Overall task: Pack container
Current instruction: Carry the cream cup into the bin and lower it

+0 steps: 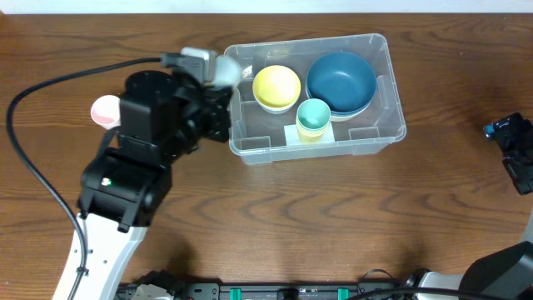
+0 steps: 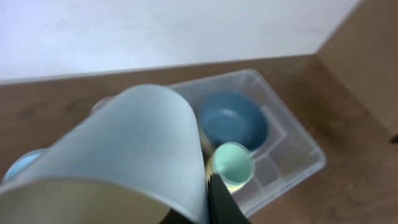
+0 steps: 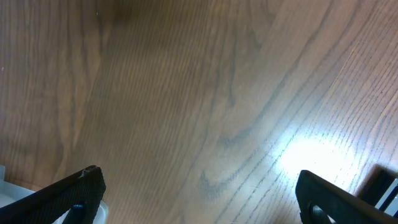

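Container sits mid-table, mouth up. Its long axis runs left to right, with the right end swung slightly toward the far edge. Left claw is clamped on a pale blue cup at the container's left end. Right claw is spread wide, well above the wood.

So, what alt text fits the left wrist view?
A pale blue cup, held close to the camera, fills the foreground. Behind it, on the wooden table, stands the clear container with a dark blue bowl and a mint cup inside.
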`<act>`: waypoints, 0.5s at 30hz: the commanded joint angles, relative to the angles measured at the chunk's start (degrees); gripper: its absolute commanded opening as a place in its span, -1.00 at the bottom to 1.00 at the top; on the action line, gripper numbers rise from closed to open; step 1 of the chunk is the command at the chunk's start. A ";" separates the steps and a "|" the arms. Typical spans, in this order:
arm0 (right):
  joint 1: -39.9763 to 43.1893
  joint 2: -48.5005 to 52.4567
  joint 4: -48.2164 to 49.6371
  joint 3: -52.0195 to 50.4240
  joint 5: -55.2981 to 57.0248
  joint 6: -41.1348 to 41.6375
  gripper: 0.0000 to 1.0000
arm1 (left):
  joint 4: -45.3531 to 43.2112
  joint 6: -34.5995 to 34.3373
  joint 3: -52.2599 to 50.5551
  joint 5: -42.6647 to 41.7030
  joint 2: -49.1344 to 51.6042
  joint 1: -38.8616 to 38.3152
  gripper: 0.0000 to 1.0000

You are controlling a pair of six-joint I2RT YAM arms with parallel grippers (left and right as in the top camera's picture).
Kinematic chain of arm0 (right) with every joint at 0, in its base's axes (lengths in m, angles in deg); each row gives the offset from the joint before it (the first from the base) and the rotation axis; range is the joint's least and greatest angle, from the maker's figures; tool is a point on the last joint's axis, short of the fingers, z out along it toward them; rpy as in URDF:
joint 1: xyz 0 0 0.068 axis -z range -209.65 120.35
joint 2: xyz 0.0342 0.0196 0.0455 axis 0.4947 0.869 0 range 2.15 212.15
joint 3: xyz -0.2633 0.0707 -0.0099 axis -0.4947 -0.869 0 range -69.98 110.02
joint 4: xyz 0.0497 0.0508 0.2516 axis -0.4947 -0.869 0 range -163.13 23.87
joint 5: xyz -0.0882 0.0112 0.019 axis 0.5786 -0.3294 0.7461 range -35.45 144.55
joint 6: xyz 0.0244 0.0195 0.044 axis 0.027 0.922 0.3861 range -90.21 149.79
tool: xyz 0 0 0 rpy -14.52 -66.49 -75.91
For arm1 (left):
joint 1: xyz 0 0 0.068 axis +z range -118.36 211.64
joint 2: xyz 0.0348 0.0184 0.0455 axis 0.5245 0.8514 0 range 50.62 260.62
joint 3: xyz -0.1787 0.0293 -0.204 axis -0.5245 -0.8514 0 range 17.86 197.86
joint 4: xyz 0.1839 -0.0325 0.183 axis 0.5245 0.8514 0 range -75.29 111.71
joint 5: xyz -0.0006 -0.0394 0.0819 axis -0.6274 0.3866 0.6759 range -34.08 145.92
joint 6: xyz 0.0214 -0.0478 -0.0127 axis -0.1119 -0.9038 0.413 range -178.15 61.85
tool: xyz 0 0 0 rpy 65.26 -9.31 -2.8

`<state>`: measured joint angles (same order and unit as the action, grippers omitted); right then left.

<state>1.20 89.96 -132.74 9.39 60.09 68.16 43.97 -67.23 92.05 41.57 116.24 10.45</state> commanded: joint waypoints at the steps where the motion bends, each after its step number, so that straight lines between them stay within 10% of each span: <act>1: 0.26 -0.15 -0.02 0.00 0.20 0.57 0.98 | -3.19 3.48 0.50 2.97 4.33 -3.61 -0.88; 15: 0.26 -0.15 -0.02 0.00 0.20 0.59 0.99 | -2.75 5.05 0.50 6.32 23.28 -10.32 -0.88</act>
<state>1.20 89.96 -132.71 9.39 60.12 68.16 40.60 -63.41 92.23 47.05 140.15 1.22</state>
